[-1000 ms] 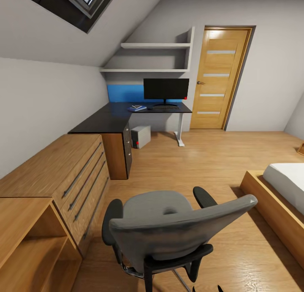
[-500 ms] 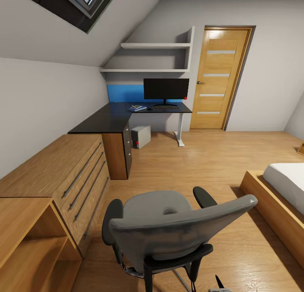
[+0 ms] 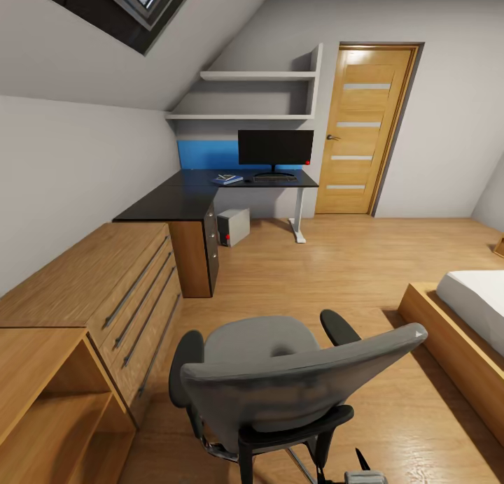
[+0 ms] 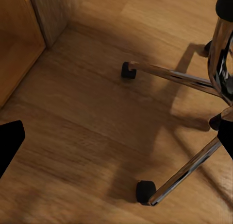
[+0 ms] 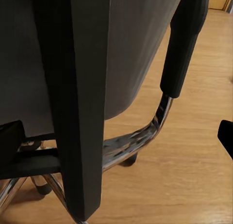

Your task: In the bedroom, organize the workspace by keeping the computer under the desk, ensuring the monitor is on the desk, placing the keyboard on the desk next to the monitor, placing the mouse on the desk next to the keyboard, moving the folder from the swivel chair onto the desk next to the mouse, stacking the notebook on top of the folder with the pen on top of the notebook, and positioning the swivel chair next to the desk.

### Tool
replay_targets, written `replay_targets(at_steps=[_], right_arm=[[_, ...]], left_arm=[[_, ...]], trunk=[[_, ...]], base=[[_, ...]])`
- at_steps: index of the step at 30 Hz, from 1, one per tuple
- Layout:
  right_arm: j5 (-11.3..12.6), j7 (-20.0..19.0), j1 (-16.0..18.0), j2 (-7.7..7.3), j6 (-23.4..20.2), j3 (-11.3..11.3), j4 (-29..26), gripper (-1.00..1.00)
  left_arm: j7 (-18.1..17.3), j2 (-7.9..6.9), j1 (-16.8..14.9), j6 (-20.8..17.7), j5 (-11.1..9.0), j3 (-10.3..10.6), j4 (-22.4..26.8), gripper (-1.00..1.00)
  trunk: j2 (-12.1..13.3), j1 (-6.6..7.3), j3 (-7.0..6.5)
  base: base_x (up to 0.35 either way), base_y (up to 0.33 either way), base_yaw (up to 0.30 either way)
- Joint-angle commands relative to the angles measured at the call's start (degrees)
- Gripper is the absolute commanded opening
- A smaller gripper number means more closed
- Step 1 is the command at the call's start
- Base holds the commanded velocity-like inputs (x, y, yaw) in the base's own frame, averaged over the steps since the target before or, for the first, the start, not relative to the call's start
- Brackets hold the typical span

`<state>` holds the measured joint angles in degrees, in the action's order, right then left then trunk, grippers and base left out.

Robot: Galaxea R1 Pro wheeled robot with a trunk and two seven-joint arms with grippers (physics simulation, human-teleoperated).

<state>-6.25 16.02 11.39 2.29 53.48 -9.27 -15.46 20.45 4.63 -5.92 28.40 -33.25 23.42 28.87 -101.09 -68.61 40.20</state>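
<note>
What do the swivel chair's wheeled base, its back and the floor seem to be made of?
The grey padded swivel chair's star base looks like polished chrome metal: its legs mirror the floor, with black casters at the tips. The chair back seems matte grey fabric on a black, probably plastic, spine. The light plank floor appears to be wood or laminate, with visible grain and a soft sheen.
</note>
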Motion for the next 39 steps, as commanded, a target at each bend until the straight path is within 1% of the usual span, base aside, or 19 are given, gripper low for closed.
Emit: replay_targets(at_steps=[1,23,26,28,29,30,33,39], right_arm=[[-0.6,0.6,0.0,0.00,0.0,-0.1,0.1,1.00],[-0.7,0.5,0.0,-0.17,0.0,0.1,0.9,1.00],[-0.7,0.4,0.0,-0.29,0.0,0.1,1.8,1.00],[-0.7,0.4,0.0,-0.35,0.0,0.1,1.9,1.00],[-0.7,0.4,0.0,-0.35,0.0,0.1,2.0,1.00],[-0.7,0.4,0.0,-0.40,0.0,0.1,2.1,1.00],[-0.7,0.3,0.0,-0.44,0.0,0.1,2.1,1.00],[-0.7,0.3,0.0,-0.44,0.1,0.1,2.1,1.00]], left_arm=[[0.5,-0.04,-0.1,0.2,-0.3,0.5,0.1,1.00],[0.5,-0.11,-0.1,0.5,-0.3,0.4,0.1,1.00],[0.6,-0.14,-0.1,0.6,-0.3,0.5,0.1,1.00],[0.6,-0.13,-0.1,0.6,0.1,0.5,0.1,1.00],[0.6,-0.13,-0.1,0.6,0.7,0.5,0.0,1.00],[0.7,-0.08,-0.1,0.7,3.9,0.4,-0.2,1.00],[0.7,-0.12,-0.1,0.7,4.8,0.4,-0.2,1.00],[0.7,-0.14,-0.1,0.7,4.9,0.4,-0.3,1.00]], trunk=[[0.0,0.00,0.05],[0.0,0.00,0.05],[0.0,0.00,0.05],[0.0,0.00,0.05],[0.0,0.00,0.05],[0.0,0.00,0.05],[0.0,0.00,0.05],[0.0,0.00,0.05]], base=[[0.158,0.000,0.000],[0.310,0.000,0.000],[0.321,0.000,0.000],[0.321,-0.019,0.000],[0.321,-0.042,0.000],[0.321,-0.068,0.000],[0.321,-0.071,0.000],[0.321,-0.073,0.000]])
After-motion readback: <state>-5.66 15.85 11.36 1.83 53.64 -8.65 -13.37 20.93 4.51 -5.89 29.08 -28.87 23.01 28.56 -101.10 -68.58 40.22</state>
